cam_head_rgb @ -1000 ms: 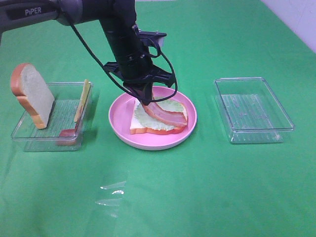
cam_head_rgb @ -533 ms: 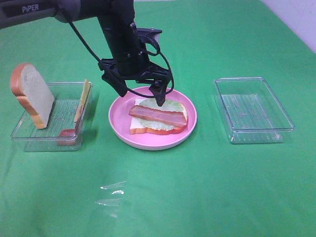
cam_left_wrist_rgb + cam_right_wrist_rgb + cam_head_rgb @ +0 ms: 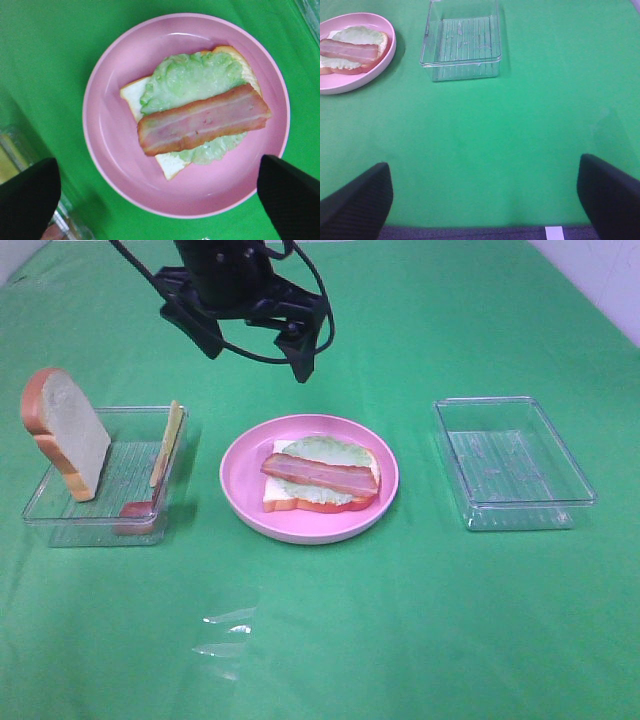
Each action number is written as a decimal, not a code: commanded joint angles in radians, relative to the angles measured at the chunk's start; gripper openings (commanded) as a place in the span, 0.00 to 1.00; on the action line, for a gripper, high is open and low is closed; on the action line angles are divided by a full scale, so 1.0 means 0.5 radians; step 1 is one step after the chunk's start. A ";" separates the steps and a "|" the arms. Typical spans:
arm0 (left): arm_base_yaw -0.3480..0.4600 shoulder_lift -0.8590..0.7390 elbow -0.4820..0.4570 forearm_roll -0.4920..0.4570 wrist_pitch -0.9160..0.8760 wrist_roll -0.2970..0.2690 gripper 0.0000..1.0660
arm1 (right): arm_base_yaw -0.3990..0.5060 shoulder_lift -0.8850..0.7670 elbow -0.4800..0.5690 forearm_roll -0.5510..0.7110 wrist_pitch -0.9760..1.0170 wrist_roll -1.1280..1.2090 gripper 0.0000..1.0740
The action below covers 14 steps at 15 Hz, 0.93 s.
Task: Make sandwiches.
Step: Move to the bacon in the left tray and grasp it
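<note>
On the pink plate (image 3: 243, 478) lies the sandwich (image 3: 322, 480): one white bread slice, green lettuce, and a reddish bacon strip (image 3: 320, 474) across the top. My left gripper (image 3: 257, 356) hangs open and empty well above the plate's far-left side. The left wrist view looks straight down on the bacon (image 3: 202, 118), lettuce (image 3: 184, 75) and plate (image 3: 100, 125) between the open fingers (image 3: 27, 200). My right gripper (image 3: 482, 200) is open over bare green cloth, far from the plate (image 3: 390, 47).
A clear tray (image 3: 95, 525) on the left holds an upright bread slice (image 3: 65, 430), a leaning yellow cheese slice (image 3: 168, 443) and a red piece (image 3: 135, 510). An empty clear tray (image 3: 515, 502) sits on the right, also the tray (image 3: 461, 40) in the right wrist view.
My left gripper opened and let go of the bacon, which now lies flat on the lettuce. The gripper then rose up and away from the plate.
</note>
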 commanded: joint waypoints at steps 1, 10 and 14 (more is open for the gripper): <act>0.088 -0.280 0.396 0.026 0.210 -0.134 0.94 | 0.002 -0.064 0.004 0.014 -0.006 0.004 0.89; 0.328 -0.466 0.958 0.022 -0.082 -0.198 0.86 | 0.002 -0.064 0.004 0.016 -0.006 0.004 0.89; 0.222 -0.264 0.958 0.042 -0.246 -0.220 0.82 | 0.002 -0.064 0.004 0.016 -0.006 0.004 0.89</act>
